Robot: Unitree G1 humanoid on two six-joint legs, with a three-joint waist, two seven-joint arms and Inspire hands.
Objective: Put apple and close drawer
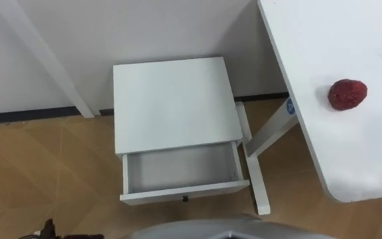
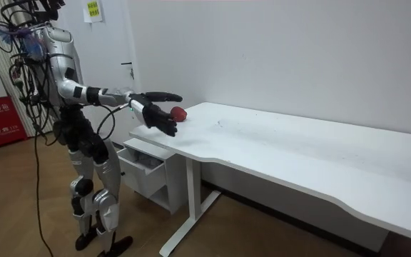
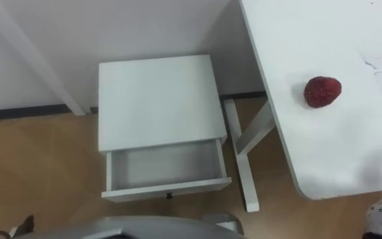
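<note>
Apple [image 1: 347, 94] lies on the desk [image 1: 337, 40], right of the open drawer [image 1: 178, 167]; our right hand [image 2: 157, 116] hovers that side too, fingers spread, empty. Pickup looks next: we need a firm grasp.

A white desk [image 1: 350, 139] stands along the wall, its rounded near corner over the wooden floor [image 1: 45, 172]. A red apple [image 1: 347, 94] lies directly on the desk top, near the edge that faces the cabinet, with bare white surface all around it. On the floor just beside the desk's foot [image 1: 258, 179] stands a small white cabinet [image 1: 174, 103]; its top is bare, and its drawer [image 1: 181, 169] is pulled open and empty.
</note>
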